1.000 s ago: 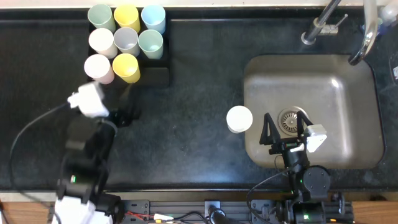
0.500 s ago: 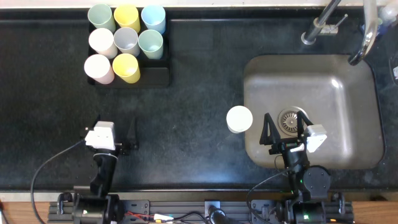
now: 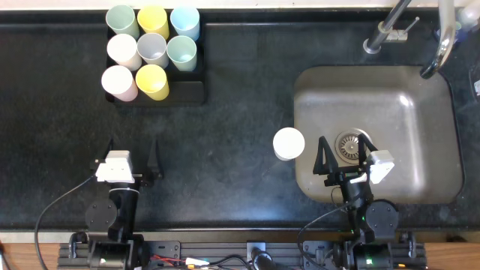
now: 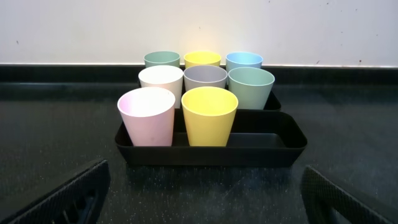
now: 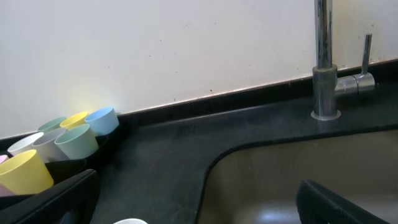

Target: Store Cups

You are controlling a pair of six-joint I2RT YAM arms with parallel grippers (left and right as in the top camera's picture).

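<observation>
Black tray (image 4: 273, 148) on a black, finely speckled table (image 3: 225, 150). Front row shows a pink cup (image 4: 147, 116) and a yellow cup (image 4: 209, 115). Behind them come a white cup (image 4: 161, 81), grey cup (image 4: 205, 78) and mint cup (image 4: 250, 87), then a sage cup (image 4: 161, 59), second yellow cup (image 4: 202, 59) and light blue cup (image 4: 244, 60). A lone white cup (image 3: 289, 143) sits by the silver sink (image 3: 405, 112). Chrome faucet (image 5: 321, 62), off-white wall (image 5: 155, 43). Left claw (image 3: 133, 144) and right claw (image 3: 343, 146) are both black.
</observation>
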